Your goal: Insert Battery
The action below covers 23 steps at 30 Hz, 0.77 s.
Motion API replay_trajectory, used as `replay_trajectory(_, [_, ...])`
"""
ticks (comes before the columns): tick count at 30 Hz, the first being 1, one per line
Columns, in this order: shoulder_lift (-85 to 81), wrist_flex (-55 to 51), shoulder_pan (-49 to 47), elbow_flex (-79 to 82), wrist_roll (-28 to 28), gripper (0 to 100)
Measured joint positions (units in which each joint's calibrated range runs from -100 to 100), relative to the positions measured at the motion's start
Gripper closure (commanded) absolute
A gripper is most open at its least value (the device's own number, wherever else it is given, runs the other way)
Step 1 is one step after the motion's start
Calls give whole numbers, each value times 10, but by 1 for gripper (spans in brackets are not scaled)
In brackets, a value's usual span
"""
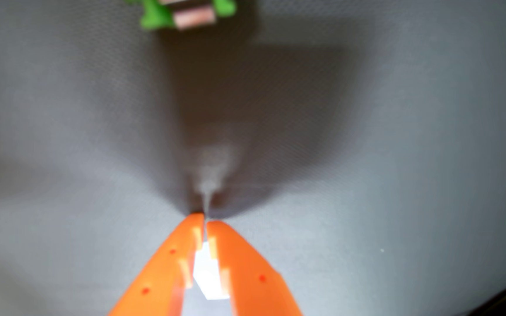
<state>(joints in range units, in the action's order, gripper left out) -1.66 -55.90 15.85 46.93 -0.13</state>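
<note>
Battery-like cylinder (195, 18), pinkish and blurred, lay in one green holder (154, 16) at the top edge of the wrist view, well apart from the orange gripper (205, 219) at the bottom. Its two fingers (166, 267) met at their tips, closed, with one white block (207, 273) showing between them farther back; whether it was clamped could not be told. All sat over a gray mat (63, 136).

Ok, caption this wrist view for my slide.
Orange claw nearly closed over grey mat, green holder far ahead.

grey textured mat (397, 152), dark shadow on it at centre, blurry pic
</note>
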Motion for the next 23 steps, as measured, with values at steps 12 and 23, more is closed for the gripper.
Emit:
replay_trajectory(12, [-1,2,-1,5,0,98])
replay_trajectory(23, [-1,2,-1,5,0,98])
